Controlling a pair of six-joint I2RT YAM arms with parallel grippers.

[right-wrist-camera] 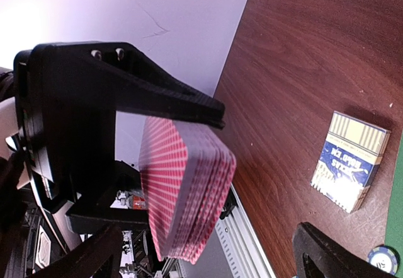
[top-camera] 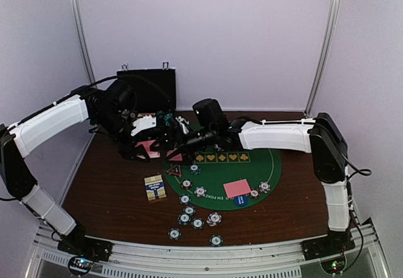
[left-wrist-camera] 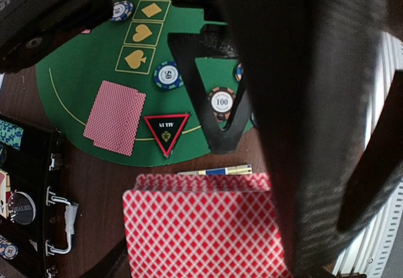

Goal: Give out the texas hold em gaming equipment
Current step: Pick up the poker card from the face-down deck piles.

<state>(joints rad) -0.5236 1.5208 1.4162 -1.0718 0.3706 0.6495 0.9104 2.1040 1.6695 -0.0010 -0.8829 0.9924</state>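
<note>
judging the card deck point(right-wrist-camera: 189, 208) light and slick, we clamp its edges in the left gripper point(right-wrist-camera: 179, 164); right gripper point(right-wrist-camera: 208, 256) gapes empty.

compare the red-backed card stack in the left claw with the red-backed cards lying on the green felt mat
The red-backed card stack is thick, many cards deep; the red-backed cards on the green felt mat look like just a couple, slightly offset. The stack is clamped in the left claw, off the brown table; the mat cards lie flat. Both show the same red lattice back.
</note>
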